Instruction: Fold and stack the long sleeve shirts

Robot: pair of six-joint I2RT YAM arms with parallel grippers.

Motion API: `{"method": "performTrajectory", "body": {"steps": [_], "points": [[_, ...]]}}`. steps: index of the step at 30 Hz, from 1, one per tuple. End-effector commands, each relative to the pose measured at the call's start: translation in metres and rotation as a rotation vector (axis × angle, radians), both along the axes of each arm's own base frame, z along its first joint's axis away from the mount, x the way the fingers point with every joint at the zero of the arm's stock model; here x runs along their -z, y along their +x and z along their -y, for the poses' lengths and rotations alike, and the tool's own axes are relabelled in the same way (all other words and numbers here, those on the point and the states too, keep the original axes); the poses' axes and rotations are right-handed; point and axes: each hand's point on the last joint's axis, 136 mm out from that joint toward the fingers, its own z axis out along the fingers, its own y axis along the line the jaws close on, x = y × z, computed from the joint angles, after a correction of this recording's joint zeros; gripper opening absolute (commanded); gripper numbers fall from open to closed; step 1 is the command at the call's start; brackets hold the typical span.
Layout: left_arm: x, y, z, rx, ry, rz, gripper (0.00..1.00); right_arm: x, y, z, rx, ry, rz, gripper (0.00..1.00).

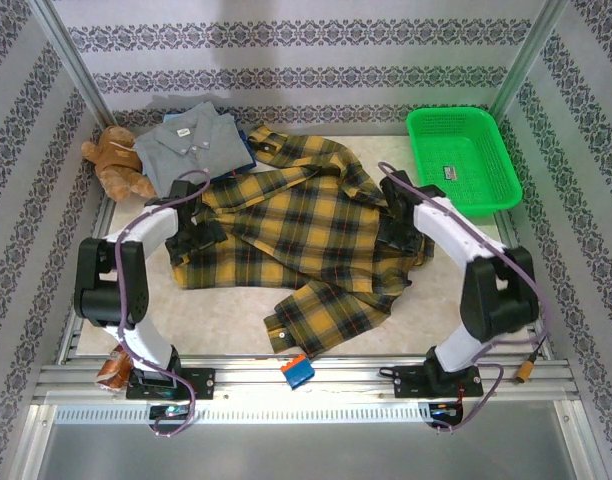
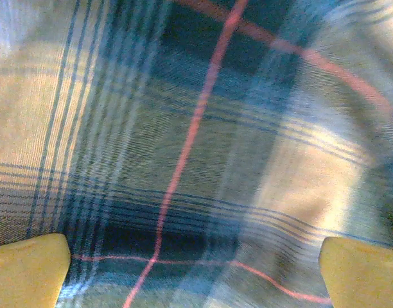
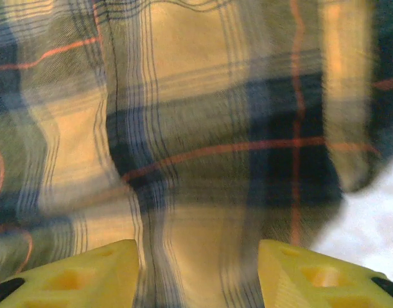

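Plaid shirt (image 1: pixel 306 215) rumpled mid-table (image 1: pixel 236 312), one sleeve trailing toward near edge. Soft, light, limp flannel, likely to sag and bunch; grab hem corners or shoulders. Left gripper (image 2: pixel 196 269) spread wide over cloth. Right gripper (image 3: pixel 200 273) half spread, pinching nothing visible.
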Motion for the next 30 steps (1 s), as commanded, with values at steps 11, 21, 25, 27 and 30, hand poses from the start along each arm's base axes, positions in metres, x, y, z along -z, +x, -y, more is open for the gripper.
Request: {"method": "performTrajectory", "body": {"steps": [11,21,25,27,30], "points": [[0.032,-0.016,-0.04,-0.079,0.086,-0.049,1.0,0.062,0.072,0.018,0.271,-0.001,0.047,0.48],[0.025,0.017,-0.057,-0.063,0.116,0.008,1.0,0.058,0.149,0.012,0.224,0.013,0.086,0.54],[0.017,0.039,-0.057,-0.068,0.107,0.045,1.0,0.049,0.18,0.014,0.213,0.022,0.128,0.57],[0.008,0.05,-0.057,-0.069,0.101,0.078,1.0,0.046,0.196,0.014,0.212,0.061,0.148,0.59],[-0.008,0.063,-0.056,-0.073,0.09,0.125,1.0,0.031,0.218,0.005,0.157,0.129,0.213,0.61]]}}
